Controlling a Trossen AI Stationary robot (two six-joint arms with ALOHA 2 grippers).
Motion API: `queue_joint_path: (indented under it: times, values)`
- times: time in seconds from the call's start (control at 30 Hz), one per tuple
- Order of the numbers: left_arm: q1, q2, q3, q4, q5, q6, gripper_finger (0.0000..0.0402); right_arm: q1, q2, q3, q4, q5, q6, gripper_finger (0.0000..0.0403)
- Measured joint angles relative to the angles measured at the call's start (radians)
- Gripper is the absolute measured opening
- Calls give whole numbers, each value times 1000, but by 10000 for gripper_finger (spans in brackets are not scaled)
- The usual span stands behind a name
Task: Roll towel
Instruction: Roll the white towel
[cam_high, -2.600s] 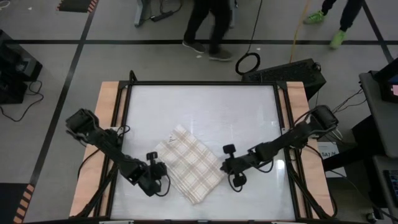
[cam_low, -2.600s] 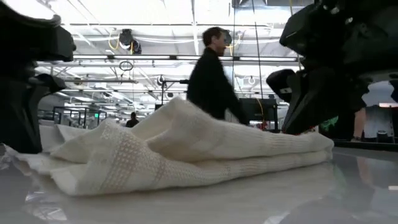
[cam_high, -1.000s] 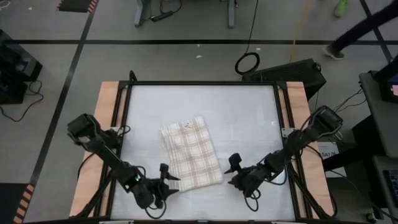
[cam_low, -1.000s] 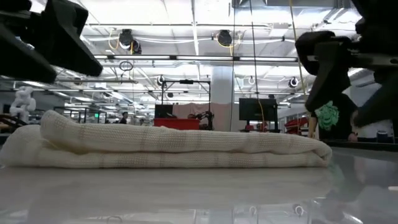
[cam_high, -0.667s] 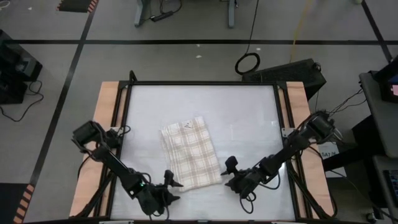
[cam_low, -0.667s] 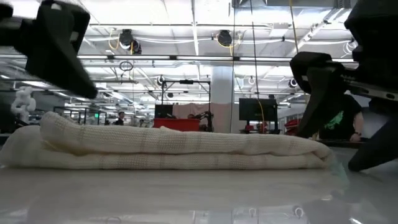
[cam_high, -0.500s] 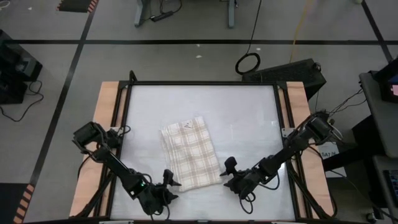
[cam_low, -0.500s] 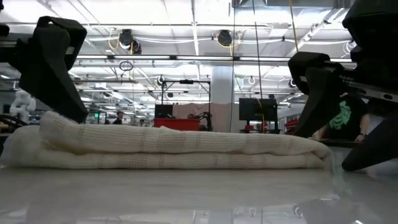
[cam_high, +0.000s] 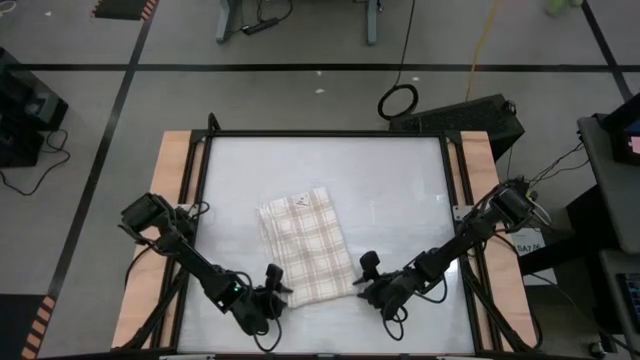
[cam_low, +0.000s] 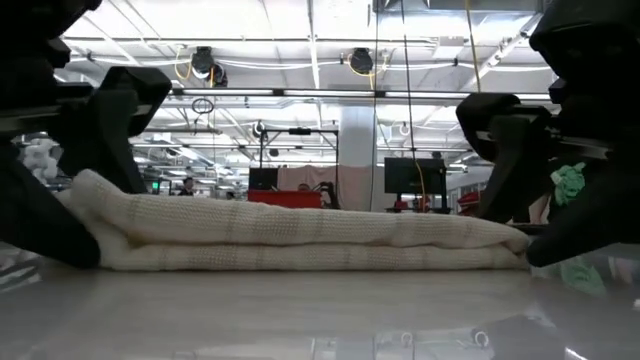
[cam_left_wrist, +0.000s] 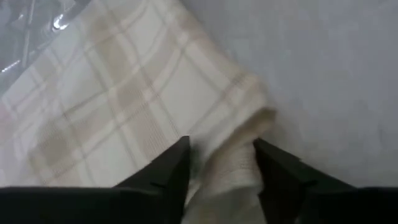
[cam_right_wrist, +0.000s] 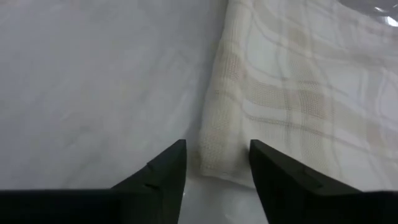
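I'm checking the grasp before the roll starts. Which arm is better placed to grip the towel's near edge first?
Left. The left gripper already has the towel's near corner bunched between its open fingers. The right gripper is open with the other corner only just between its fingertips.

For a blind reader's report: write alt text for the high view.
A folded plaid towel lies on the white table, seen from straight above. The left hand and right hand flank its near end, fingers open around the two near corners.
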Motion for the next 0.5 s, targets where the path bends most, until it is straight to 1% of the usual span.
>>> queue_joint_path:
  times: [0.2,0.27,0.33,0.4,0.5]
  values:
    - [-1,0,0,-50,6,-36,43,0,0,0,15,-26,11,96]
    - [0,-1,0,-57,5,-57,17,0,0,0,16,-25,18,78]
    - [0,-1,0,-58,5,-58,13,1,0,0,16,-33,22,72]
    - [0,-1,0,-58,5,-58,25,3,0,0,16,-64,3,82]
    - [0,-1,0,-58,5,-58,39,16,0,0,13,-66,-4,125]
